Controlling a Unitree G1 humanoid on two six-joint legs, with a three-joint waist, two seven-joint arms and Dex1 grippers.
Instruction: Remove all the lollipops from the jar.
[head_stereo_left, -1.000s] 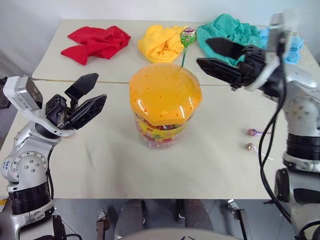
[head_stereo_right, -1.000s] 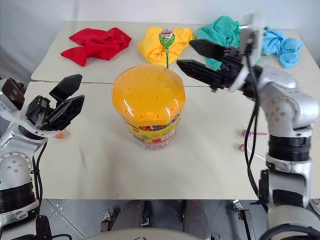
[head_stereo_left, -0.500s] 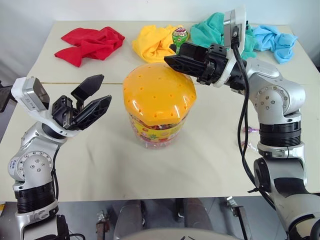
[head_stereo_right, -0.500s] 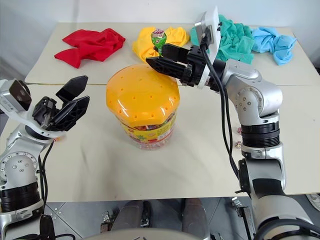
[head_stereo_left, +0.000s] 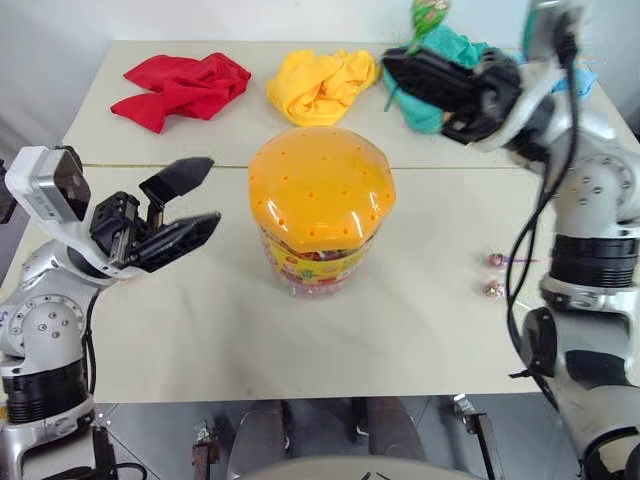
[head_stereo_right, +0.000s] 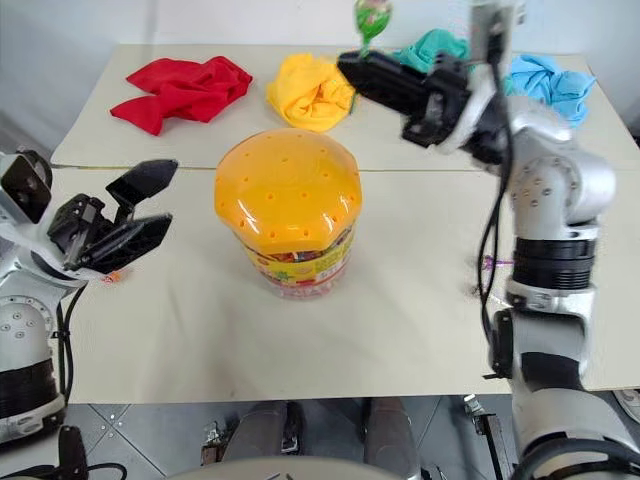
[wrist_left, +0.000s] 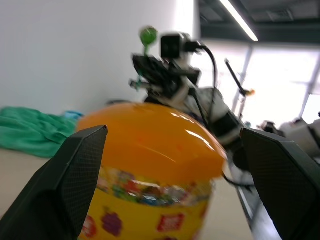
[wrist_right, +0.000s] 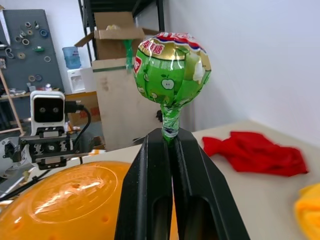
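Observation:
The jar (head_stereo_left: 318, 262), a clear tub with a colourful label, stands mid-table under its orange domed lid (head_stereo_left: 321, 188) dotted with holes. Above and behind it, my right gripper (wrist_right: 170, 137) is shut on the thin stick of a green lollipop (wrist_right: 172, 67), whose head (head_stereo_right: 372, 15) is raised well clear of the lid. My left gripper (head_stereo_left: 206, 194) is open to the left of the jar and apart from it, fingers pointing at it. Two more lollipops (head_stereo_left: 497, 260) (head_stereo_left: 492, 289) lie on the table to the jar's right. A small orange sweet (head_stereo_right: 113, 274) lies by the left gripper.
Along the far table lie a red cloth (head_stereo_left: 185, 82), a yellow cloth (head_stereo_left: 320, 85), a teal cloth (head_stereo_right: 435, 45) and a blue cloth (head_stereo_right: 550, 85). A seam (head_stereo_left: 200, 160) runs between the two tabletops behind the jar. The near table edge (head_stereo_left: 300, 395) is close in front.
My right gripper closed on the green lollipop's stick and lifted it up and to the right, off the lid. The left gripper stayed open beside the jar.

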